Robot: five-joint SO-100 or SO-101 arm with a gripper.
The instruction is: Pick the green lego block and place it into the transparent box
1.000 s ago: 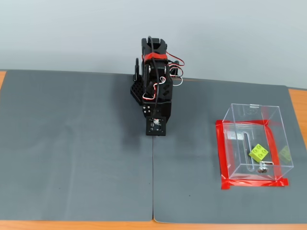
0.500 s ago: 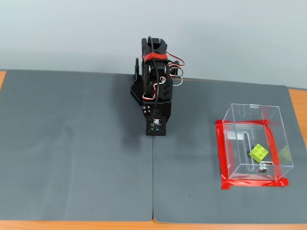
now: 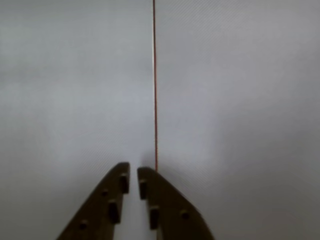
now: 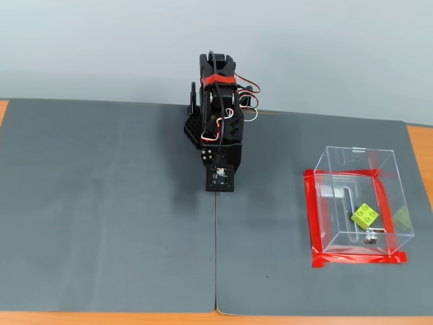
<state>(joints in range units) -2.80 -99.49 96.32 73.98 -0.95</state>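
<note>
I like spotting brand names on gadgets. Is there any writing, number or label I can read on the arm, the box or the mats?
None can be read.
Small board on the arm: light specks, too small to read.
Clear box, green block, red tape and grey mats: no writing visible.

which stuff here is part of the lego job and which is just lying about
Part of the job:
- green lego block, already inside the box
- transparent box, standing within a red tape square
- pincer, fingers nearly together, holding nothing

Just lying about:
- two grey mats, meeting at a seam
- small metal piece in the box
- wooden table at the edges
</note>
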